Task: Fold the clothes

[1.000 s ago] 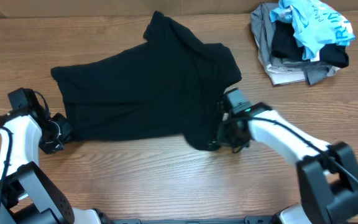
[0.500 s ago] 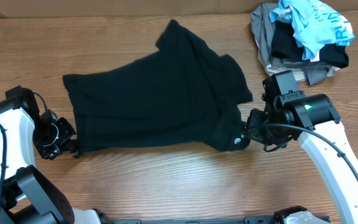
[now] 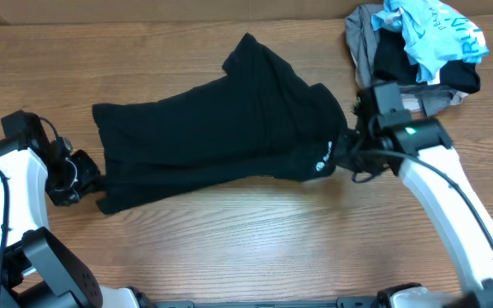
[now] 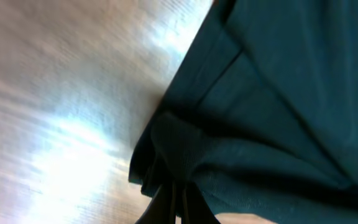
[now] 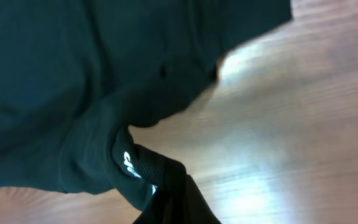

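The plain black short-sleeved T-shirt of soft fabric (image 3: 221, 128) lies spread across the middle of the worktop (image 3: 255, 248), toward the far edge. It looks light and limp and bunches readily, so hems and corners are the best holds. Both claws are closed on it: the left gripper (image 3: 82, 178) pinches its corner near the left edge, and the right gripper (image 3: 342, 156) grips beside the white logo (image 3: 322, 166).

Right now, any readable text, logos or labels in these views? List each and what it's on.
"RU": large dark letters on the light blue garment. The rest is lost in folds, and the smaller print beside it is too small to read.
Unreadable: the small white logo on the black T-shirt, too small in the overhead view and blurred in the right wrist view.
No other text shows.
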You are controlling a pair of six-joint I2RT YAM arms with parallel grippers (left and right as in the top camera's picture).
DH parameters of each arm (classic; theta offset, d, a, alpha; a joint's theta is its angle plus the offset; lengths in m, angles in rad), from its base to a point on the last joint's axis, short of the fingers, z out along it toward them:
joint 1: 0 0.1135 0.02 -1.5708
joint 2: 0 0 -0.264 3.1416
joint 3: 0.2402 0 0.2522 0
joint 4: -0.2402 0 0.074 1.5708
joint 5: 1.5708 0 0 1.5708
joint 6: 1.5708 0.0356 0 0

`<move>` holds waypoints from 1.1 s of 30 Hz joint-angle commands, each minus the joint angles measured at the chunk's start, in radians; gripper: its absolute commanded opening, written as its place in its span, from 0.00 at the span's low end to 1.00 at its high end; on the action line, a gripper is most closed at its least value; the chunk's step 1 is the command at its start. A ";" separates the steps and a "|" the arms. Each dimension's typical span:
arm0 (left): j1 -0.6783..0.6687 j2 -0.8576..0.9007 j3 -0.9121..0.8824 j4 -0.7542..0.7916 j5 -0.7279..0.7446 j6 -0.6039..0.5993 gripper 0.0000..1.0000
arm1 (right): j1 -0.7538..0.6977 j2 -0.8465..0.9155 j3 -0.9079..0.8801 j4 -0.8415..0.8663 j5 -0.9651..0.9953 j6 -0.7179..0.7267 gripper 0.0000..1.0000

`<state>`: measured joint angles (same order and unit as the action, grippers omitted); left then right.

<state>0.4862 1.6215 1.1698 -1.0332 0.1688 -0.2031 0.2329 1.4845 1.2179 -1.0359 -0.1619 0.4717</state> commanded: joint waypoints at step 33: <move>-0.111 0.153 0.252 0.235 0.078 0.103 0.80 | -0.009 0.324 0.624 -0.026 -0.042 -0.340 0.90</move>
<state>0.3866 1.7706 1.3094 -0.7902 0.0998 -0.2035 0.2291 1.8290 1.6875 -1.0309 -0.1989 0.2363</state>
